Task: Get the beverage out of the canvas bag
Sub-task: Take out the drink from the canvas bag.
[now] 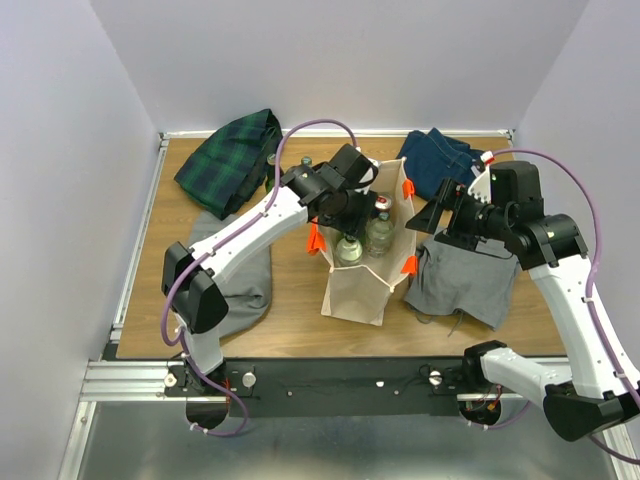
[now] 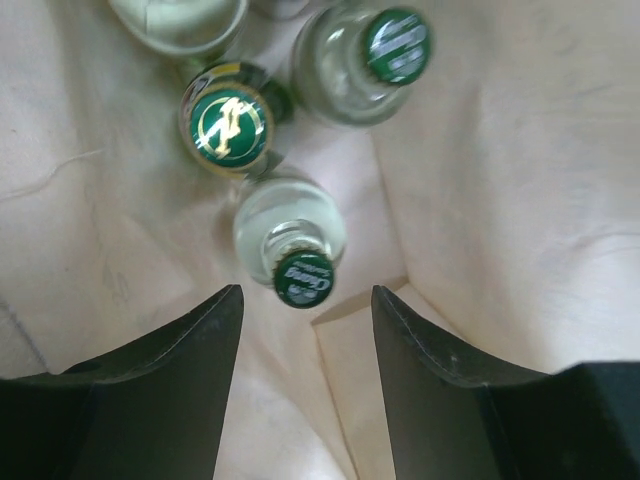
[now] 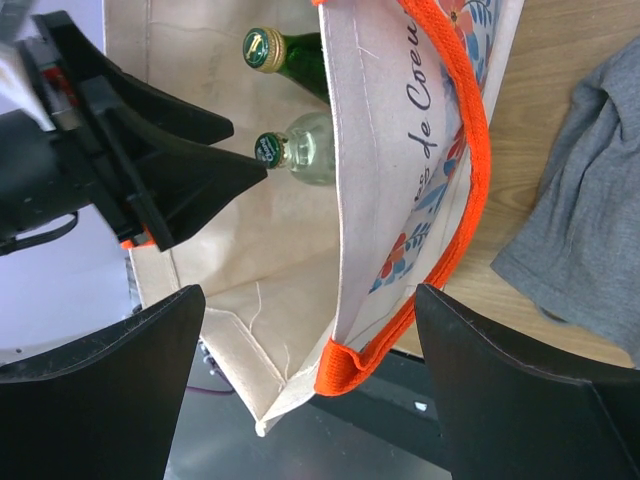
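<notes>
On the wooden table (image 1: 290,320), seen from above, the canvas bag (image 1: 355,290) stands upright near the middle with its mouth open, and bottle tops show inside it. The left gripper (image 1: 358,215) hangs over the mouth of the bag, at its left side. The right gripper (image 1: 437,207) is just beside the right wall of the bag, above a grey cloth (image 1: 465,285). A plaid cloth (image 1: 230,160) lies far left and a denim cloth (image 1: 440,160) far right.

From the left wrist, the fingers are partly open and hold nothing. A clear bottle (image 2: 290,225) with a green cap stands inside the bag just beyond the tips, between them. Farther stand a green bottle (image 2: 228,122) and a second clear bottle (image 2: 365,60).

From the right wrist, the right gripper is spread and also empty. The right wall of the bag with its orange handle (image 3: 470,150) appears between the fingers, but I cannot tell if they touch it.
</notes>
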